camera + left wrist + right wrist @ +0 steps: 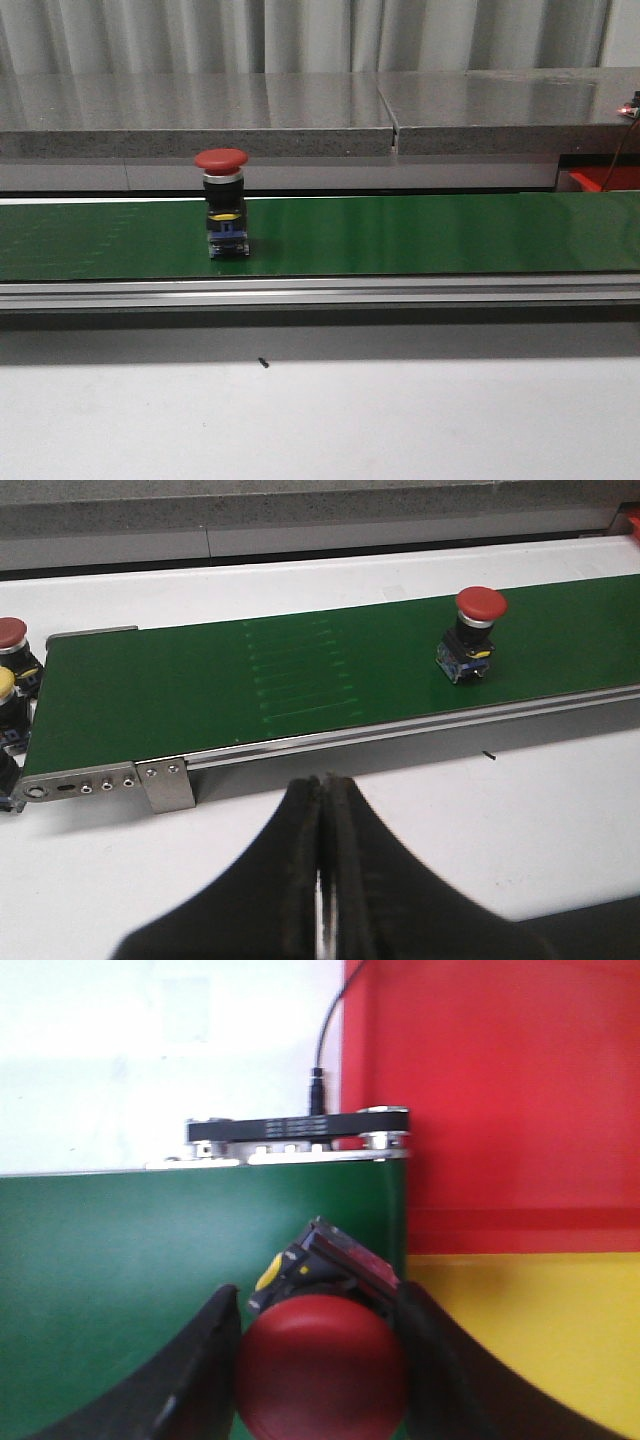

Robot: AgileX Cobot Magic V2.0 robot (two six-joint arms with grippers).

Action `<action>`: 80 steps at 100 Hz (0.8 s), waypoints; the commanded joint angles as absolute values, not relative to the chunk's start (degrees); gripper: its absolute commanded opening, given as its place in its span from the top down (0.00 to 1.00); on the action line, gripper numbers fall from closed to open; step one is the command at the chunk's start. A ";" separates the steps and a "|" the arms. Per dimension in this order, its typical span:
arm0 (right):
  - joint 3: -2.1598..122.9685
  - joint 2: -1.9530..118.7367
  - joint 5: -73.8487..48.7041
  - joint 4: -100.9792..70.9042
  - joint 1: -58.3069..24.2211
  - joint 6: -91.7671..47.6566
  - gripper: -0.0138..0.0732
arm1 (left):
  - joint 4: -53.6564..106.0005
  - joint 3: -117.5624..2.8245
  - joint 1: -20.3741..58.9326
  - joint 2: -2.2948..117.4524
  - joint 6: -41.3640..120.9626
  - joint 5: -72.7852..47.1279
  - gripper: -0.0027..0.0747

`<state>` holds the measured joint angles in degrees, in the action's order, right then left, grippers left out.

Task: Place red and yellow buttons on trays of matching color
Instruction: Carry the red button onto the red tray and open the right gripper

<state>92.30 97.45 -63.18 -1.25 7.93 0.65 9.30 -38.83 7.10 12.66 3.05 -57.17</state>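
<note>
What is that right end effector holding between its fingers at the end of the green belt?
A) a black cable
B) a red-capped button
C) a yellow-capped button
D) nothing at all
B: in the right wrist view, the right end effector has its two dark fingers closed on either side of a red-capped button, over the green belt next to the red tray and yellow tray.

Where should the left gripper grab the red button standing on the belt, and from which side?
My pick: the black body just under the cap of the red button, coming from above. It stands upright on the green belt, and the mushroom cap overhangs, so fingers should straddle below it. The left gripper is shut; open first.
</note>
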 commanded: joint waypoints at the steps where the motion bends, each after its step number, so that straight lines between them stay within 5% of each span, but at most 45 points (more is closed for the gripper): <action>1: 94.31 94.74 -61.17 -0.77 11.54 -0.30 0.61 | 10.19 -40.05 7.35 13.52 2.56 -53.52 0.99; 35: 94.71 100.66 -56.10 -0.99 20.58 -1.12 0.61 | 10.19 -40.05 7.35 13.52 2.56 -53.52 0.99; 80: 107.26 117.70 -56.51 -6.41 20.95 -4.15 0.61 | 10.19 -40.05 7.35 13.52 2.56 -53.52 0.99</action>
